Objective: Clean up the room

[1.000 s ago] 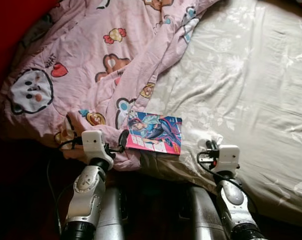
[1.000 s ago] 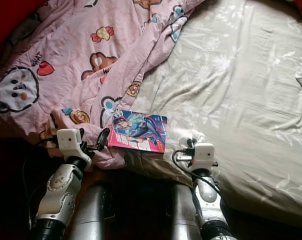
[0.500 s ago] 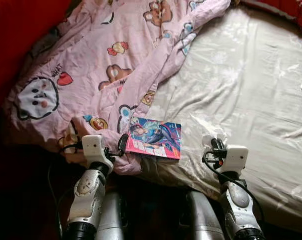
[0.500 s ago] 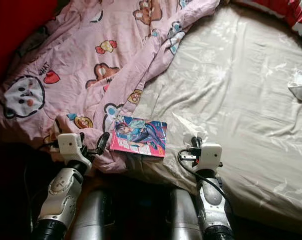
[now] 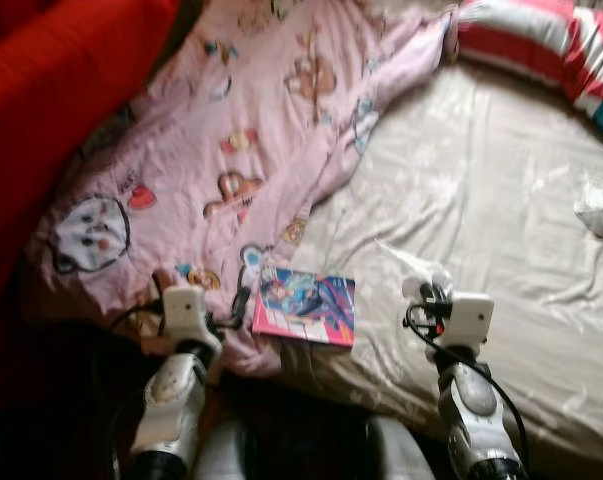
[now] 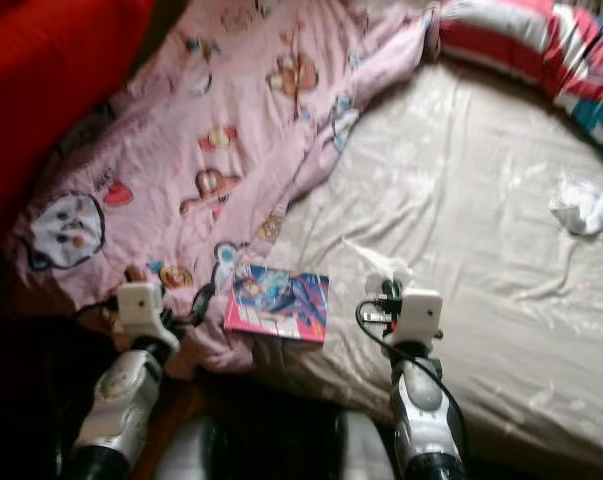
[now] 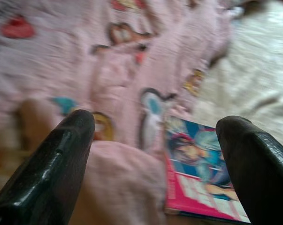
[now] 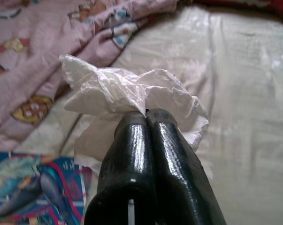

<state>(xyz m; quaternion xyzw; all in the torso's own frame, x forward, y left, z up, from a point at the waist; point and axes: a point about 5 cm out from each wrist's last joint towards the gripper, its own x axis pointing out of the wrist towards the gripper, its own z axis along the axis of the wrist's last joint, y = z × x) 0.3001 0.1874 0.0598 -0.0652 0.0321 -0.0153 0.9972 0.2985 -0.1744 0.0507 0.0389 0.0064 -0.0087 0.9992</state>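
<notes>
The right gripper (image 8: 146, 117) has its jaws clamped on a crumpled white tissue (image 8: 132, 93) above the cream bedsheet (image 5: 481, 200). At its nine o'clock lies a colourful glossy comic book (image 5: 306, 308). The left gripper (image 7: 155, 140), jaws apart, hovers by the pink cartoon-print quilt (image 5: 231, 150). Another crumpled white wad (image 6: 584, 203), seemingly tissue, sits at two o'clock.

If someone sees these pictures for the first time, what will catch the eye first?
Probably the pink cartoon blanket rumpled over the left half of the bed, with a bright comic book at its lower edge. Next, the right gripper, shut on a crumpled white tissue.
</notes>
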